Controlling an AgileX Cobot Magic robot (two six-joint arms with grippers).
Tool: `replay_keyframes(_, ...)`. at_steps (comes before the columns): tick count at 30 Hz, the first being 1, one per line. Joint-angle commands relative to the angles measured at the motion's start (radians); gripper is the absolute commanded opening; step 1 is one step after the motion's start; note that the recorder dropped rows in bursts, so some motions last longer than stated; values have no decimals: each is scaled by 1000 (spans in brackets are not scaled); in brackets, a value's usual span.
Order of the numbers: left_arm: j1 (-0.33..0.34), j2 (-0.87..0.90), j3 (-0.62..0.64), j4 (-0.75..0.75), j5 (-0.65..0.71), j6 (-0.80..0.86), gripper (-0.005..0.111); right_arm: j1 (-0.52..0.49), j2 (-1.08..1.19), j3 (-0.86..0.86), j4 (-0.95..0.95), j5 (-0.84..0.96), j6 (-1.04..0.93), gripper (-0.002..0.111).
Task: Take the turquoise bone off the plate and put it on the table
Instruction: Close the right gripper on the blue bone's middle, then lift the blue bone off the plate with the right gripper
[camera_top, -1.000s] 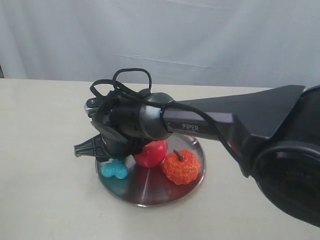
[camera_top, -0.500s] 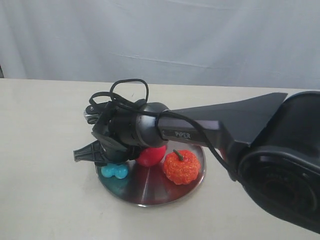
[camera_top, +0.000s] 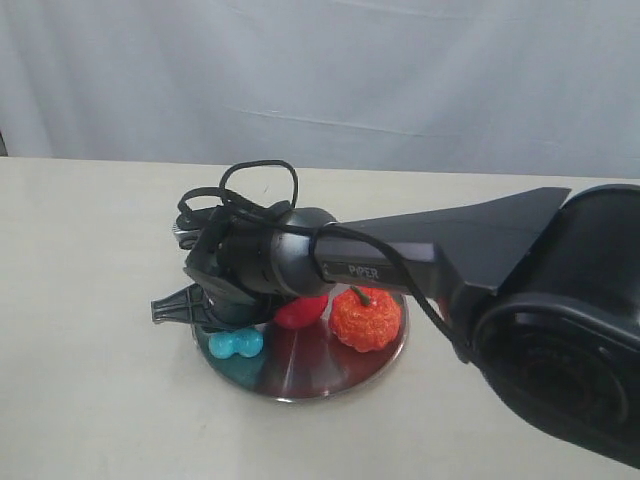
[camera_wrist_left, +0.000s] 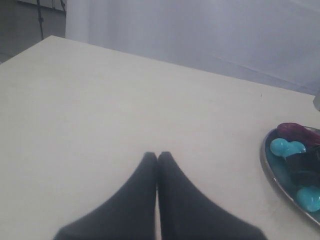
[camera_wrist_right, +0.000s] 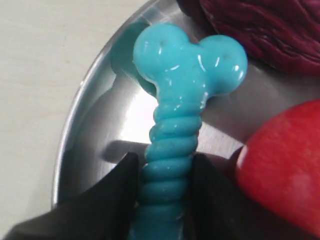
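Note:
The turquoise bone (camera_wrist_right: 185, 70) lies on the silver plate (camera_wrist_right: 90, 110) near its rim, one knobbed end pointing away from the camera. My right gripper (camera_wrist_right: 165, 167) is shut on its ribbed shaft, a black finger pressed against each side. In the exterior view the bone (camera_top: 236, 344) shows at the left side of the plate (camera_top: 300, 393), just under the right arm's wrist (camera_top: 260, 265). The left gripper (camera_wrist_left: 157, 156) is shut and empty over the cream table (camera_wrist_left: 100, 100), well away from the plate (camera_wrist_left: 267, 167).
A red apple (camera_top: 303, 310) and an orange pumpkin (camera_top: 365, 318) sit on the plate. The apple (camera_wrist_right: 285, 175) is close beside the right finger. A dark purple piece (camera_wrist_right: 265, 25) lies beyond the bone's knobs. The right arm spans the table from the right.
The right gripper has come down lower onto the bone at the plate's left side. The plate with its fruit has shifted slightly. The bone stays on the plate.

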Motion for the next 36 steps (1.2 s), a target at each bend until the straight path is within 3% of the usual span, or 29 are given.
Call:
replay_keyframes(1, 1, -1, 3, 0, -5, -2, 0, -6, 4, -1, -11, 8, -5, 0)
replay_keyframes(12, 1, -1, 3, 0, -5, -2, 0, -6, -123, -1, -11, 25, -5, -1)
replay_keyframes(18, 1, -1, 3, 0, -5, -2, 0, -14, -256, -1, -15, 132, -5, -1)
replay_keyframes(29, 1, -1, 3, 0, -5, -2, 0, -136, -491, 0, -13, 475, -200, -1)
replay_keyframes(36, 1, -1, 3, 0, -5, -2, 0, -239, -608, 64, -11, 521, -280, -1)
